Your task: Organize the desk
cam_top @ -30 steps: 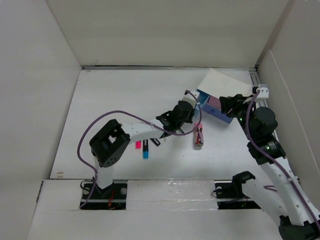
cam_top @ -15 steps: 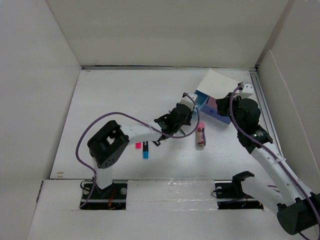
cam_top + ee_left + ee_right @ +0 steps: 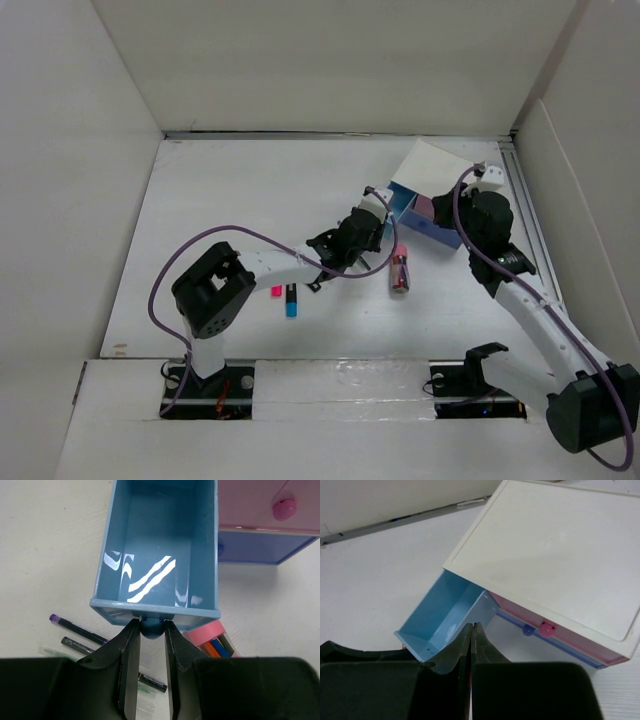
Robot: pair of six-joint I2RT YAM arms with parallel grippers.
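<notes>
Overhead, both arms meet at the drawer box on the desk's far right. Left wrist: the left gripper pinches the knob of the open blue drawer. Right wrist: the right gripper hangs fully closed, empty, above the drawer box.

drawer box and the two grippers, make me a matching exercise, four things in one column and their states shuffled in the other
Things
1. blue drawer
2. pink drawer
3. left gripper
4. right gripper

States
a. pushed in
b. shut, holding nothing
c. pulled out, nothing inside
d. closed on a knob

Pairs: 1-c, 2-a, 3-d, 4-b
</notes>
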